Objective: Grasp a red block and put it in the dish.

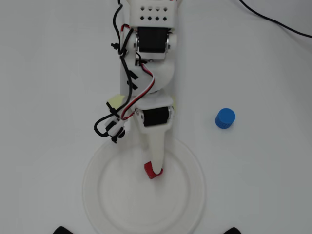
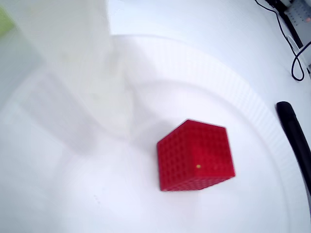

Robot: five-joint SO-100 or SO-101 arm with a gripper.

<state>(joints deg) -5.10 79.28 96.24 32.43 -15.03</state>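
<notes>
The red block [image 1: 151,171] [image 2: 196,156] lies inside the white dish [image 1: 102,195] [image 2: 252,111], a little above its middle in the overhead view. It looks to be resting on the dish floor, turned at an angle. My gripper [image 1: 155,165] reaches down over the dish's upper rim, its tip right at the block. In the wrist view one white finger [image 2: 97,73] stands to the upper left of the block with a gap between them. The other finger is not visible. The block is not clamped.
A blue cylinder [image 1: 225,118] stands on the white table to the right of the arm. Pale yellow blocks [image 1: 115,101] peek out from under the arm. A black cable [image 1: 273,22] runs at the top right. Black feet [image 1: 63,230] sit at the bottom edge.
</notes>
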